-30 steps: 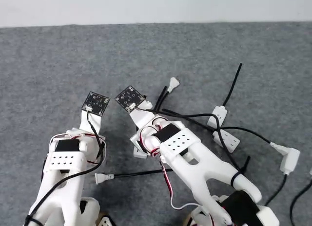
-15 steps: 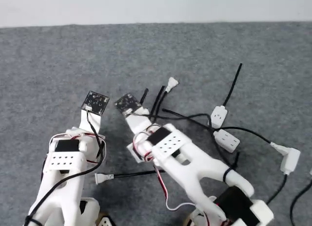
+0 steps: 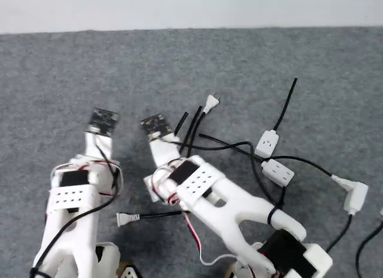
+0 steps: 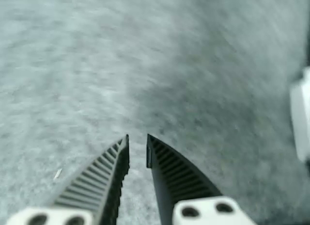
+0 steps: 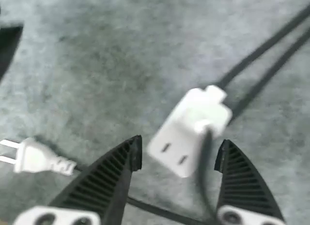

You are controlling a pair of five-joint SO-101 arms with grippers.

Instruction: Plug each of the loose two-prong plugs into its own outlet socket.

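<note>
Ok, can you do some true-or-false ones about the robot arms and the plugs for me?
The right gripper hangs open over a white two-slot outlet socket. True.
The left gripper holds a white plug. False: it holds nothing, above grey carpet.
The white two-prong plug beside that socket is plugged in. False: it lies loose, prongs bare.
The cords are black. True.

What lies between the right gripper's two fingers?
In the right wrist view, a white outlet socket and a black cord lie between its open fingers.
</note>
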